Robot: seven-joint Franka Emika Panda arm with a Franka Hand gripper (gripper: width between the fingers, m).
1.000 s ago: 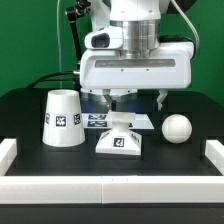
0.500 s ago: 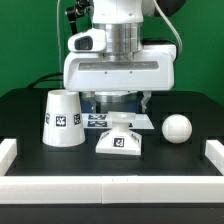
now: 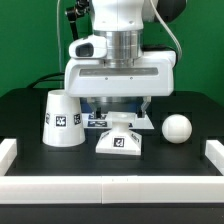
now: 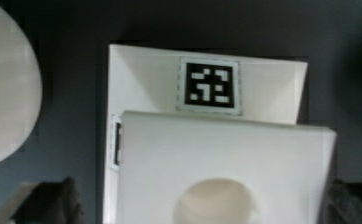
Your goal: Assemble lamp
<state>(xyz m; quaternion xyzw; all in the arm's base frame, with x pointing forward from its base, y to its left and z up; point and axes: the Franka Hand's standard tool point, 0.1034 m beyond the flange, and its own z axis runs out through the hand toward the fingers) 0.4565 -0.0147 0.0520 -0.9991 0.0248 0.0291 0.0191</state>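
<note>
The squat square lamp base (image 3: pixel 120 141) stands at the table's middle front with a tag facing the exterior camera. The cone shade (image 3: pixel 62 118) stands upright to the exterior view's left of it. The round bulb (image 3: pixel 177 127) lies to its right. My gripper (image 3: pixel 120 110) is open and empty, right above the base, one finger on each side of its raised top. In the wrist view the base (image 4: pixel 213 130) fills the picture, with its tag and round socket (image 4: pixel 219 200). The dark fingertips (image 4: pixel 50 200) show at both lower corners, and the gripper (image 4: pixel 204 205) straddles the socket.
The marker board (image 3: pixel 98 120) lies flat behind the base. Low white walls (image 3: pixel 8 152) border the table at both sides and the front. A curved white part (image 4: pixel 0 90) shows at the wrist view's edge; I cannot tell which part it is.
The gripper has moved toward the exterior view's left, from beside the base to centred over it, and has come down slightly. The lamp parts have not moved.
</note>
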